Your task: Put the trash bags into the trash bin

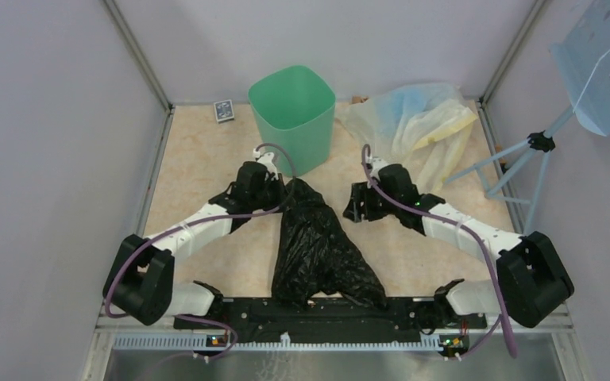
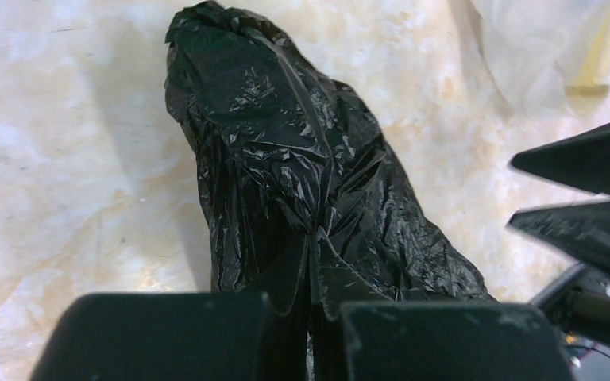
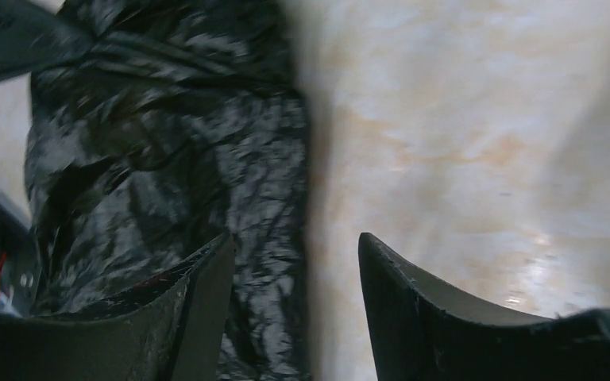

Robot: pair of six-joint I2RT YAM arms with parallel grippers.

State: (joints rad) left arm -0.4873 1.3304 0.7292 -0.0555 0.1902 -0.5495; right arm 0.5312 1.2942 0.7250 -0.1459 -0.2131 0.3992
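Jaws of the left gripper [image 1: 286,189] are clamping together on the far end of the black trash bag [image 1: 318,246], which is lying crumpled on the table [image 1: 198,167], trailing down to the near edge between the arms. The right gripper [image 1: 355,202] is hovering just beside the bag with jaws standing apart, one finger perhaps brushing its edge in the blurred wrist view. The mint-green trash bin [image 1: 294,111] is standing upright just beyond the bag's far end.
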